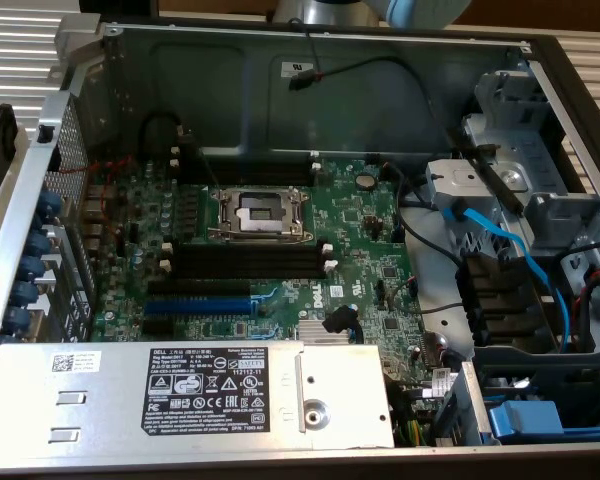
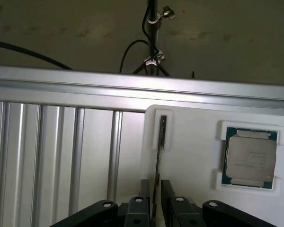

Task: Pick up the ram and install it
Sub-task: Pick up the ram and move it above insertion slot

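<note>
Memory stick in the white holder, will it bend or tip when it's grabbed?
Probably stiff: the memory stick looks like a thin flat board. Standing on edge in the white holder, it likely tips if nudged sideways. Being so thin, it is probably light.

The gripper [image 2: 155,187] holds its two black fingers [image 2: 144,189] parallel and parted, a clear gap between them.

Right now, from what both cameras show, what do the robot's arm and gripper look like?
The gripper is black: two flat straight fingers on angular linkage bars, each joint with a round silver pin. In the exterior view the arm is a silver-grey tube with a light blue cap.
</note>
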Robot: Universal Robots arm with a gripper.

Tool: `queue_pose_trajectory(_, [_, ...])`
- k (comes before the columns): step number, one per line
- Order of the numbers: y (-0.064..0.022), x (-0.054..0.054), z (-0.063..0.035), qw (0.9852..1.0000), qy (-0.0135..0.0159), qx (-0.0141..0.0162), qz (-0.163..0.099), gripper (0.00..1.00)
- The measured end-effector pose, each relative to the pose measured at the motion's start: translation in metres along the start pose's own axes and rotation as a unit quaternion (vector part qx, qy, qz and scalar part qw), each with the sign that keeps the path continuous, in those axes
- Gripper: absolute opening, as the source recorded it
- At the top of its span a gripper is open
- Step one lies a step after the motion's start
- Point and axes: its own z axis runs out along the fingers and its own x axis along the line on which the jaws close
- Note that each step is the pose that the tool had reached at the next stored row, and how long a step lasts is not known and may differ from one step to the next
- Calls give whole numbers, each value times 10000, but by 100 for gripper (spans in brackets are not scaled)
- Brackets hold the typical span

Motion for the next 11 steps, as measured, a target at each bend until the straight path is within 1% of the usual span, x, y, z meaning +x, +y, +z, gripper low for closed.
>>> queue_pose_trajectory(4, [-1,-1,17,10000,-1,2,0,24])
queue_pose_trajectory(11, [0,-1,19,10000,0,0,3,24])
